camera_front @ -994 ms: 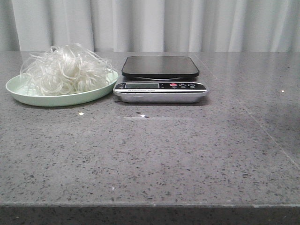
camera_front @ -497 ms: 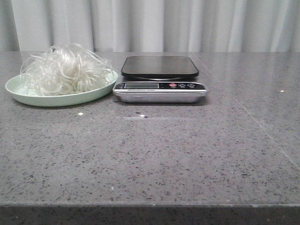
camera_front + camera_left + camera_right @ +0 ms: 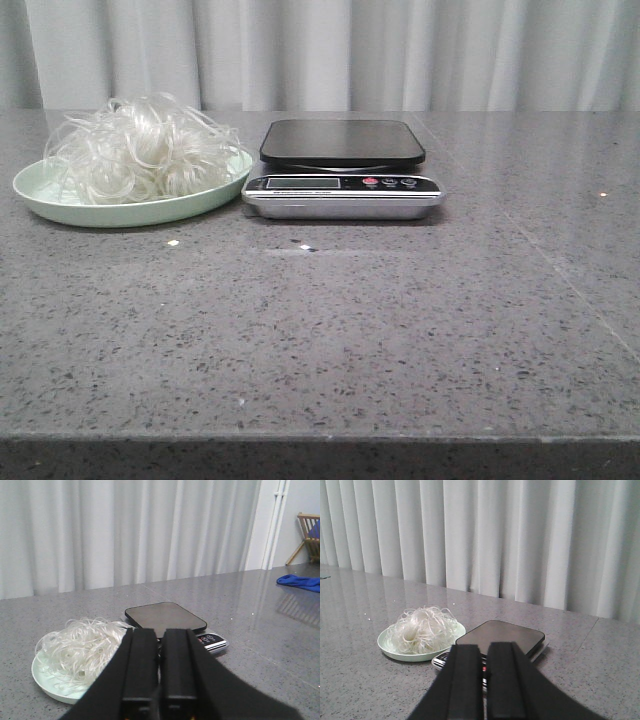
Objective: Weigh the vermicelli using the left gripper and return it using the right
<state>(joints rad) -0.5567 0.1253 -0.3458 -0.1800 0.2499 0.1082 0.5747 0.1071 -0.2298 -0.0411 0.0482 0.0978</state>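
Observation:
The vermicelli (image 3: 140,148), a fluffy tangle of thin whitish loops, lies on a pale green plate (image 3: 60,208) at the table's far left. Just to its right stands the kitchen scale (image 3: 342,168), its black platform bare. Neither arm shows in the front view. In the left wrist view my left gripper (image 3: 159,635) is shut and empty, well short of the vermicelli (image 3: 82,642) and the scale (image 3: 167,617). In the right wrist view my right gripper (image 3: 484,650) is shut and empty, short of the scale (image 3: 502,635) and the vermicelli (image 3: 422,625).
The grey speckled table (image 3: 320,330) runs to a front edge low in the front view. A white curtain (image 3: 320,50) hangs behind it. A blue cloth (image 3: 300,581) lies far off on the table in the left wrist view, with a wooden chair (image 3: 310,535) beyond.

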